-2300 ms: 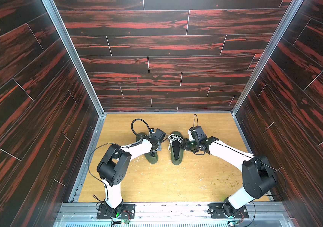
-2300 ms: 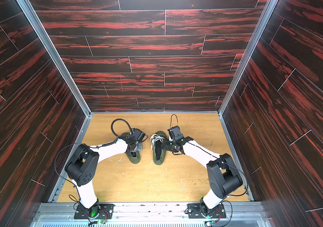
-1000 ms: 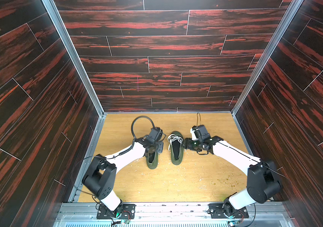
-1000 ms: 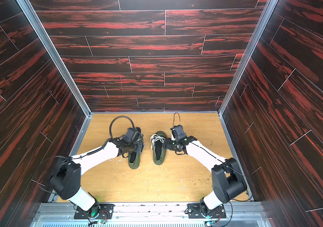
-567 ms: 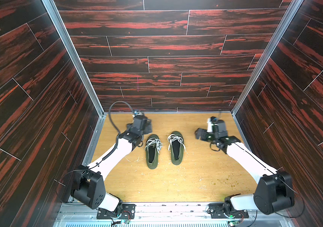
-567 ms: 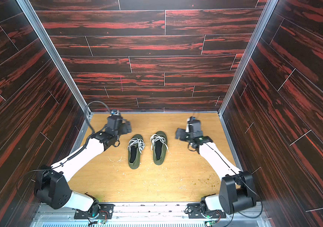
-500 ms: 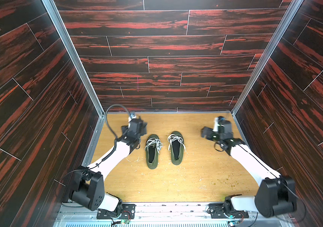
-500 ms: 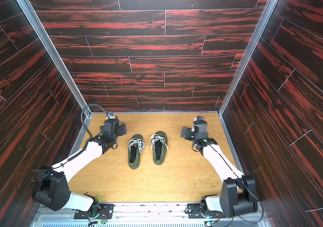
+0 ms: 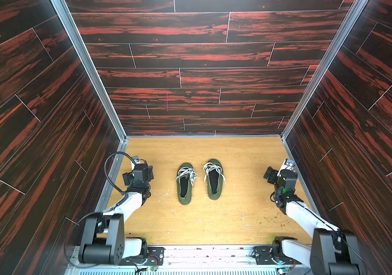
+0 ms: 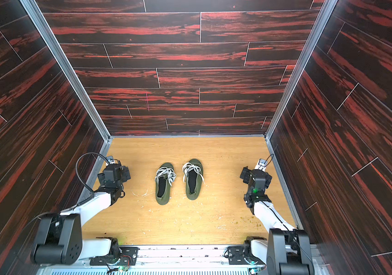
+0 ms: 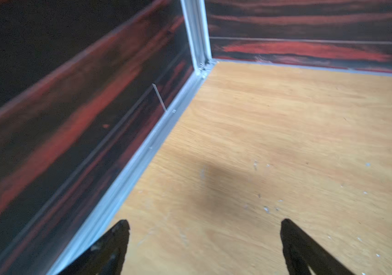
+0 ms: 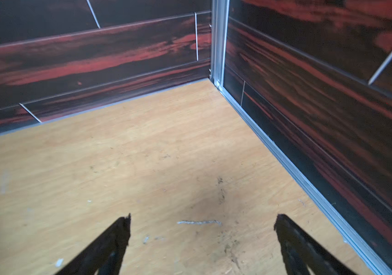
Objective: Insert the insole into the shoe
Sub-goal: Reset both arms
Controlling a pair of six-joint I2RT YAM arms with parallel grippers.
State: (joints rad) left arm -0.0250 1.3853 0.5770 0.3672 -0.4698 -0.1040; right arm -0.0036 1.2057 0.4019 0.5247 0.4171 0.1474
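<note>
Left claw (image 11: 204,226) and right claw (image 12: 202,220) stand apart, empty, flanking the shoes (image 9: 185,198); insoles (image 9: 213,179) appear seated, so only verification seems needed.

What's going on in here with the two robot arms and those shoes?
Nothing is being handled right now. One shoe and a second shoe, both green with pale laces, lie side by side in the middle of the wooden floor. The left hand and the right hand are both open and empty, off by the side walls and well apart from the shoes. Each shoe looks to have a dark insole inside, though that is hard to confirm from above.
</note>
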